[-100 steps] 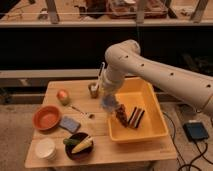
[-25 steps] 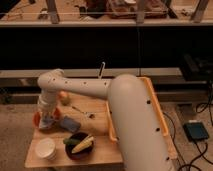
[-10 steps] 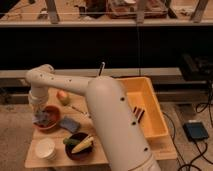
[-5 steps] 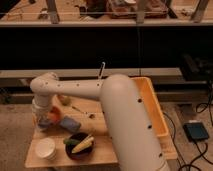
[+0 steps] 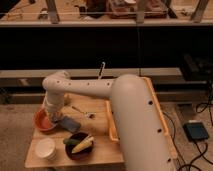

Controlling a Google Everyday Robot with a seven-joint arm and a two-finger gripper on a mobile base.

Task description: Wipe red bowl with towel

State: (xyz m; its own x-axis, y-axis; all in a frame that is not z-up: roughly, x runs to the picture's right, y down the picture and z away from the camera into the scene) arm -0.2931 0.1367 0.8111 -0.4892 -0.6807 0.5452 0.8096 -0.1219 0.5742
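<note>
The red bowl (image 5: 42,122) sits at the table's left edge, its right half covered by my arm. My gripper (image 5: 52,118) points down into the bowl's right side, shut on the towel (image 5: 50,120). The big white arm sweeps in from the right and hides much of the table's middle.
A blue-grey pad (image 5: 70,124) lies just right of the bowl. In front stand a white cup (image 5: 46,148) and a dark bowl with corn and a green vegetable (image 5: 80,145). A spoon (image 5: 82,112) lies behind them. A yellow tray (image 5: 156,112) takes up the table's right side.
The gripper with the towel has slid a little to the right inside the red bowl, and the arm's elbow has swung further right.
</note>
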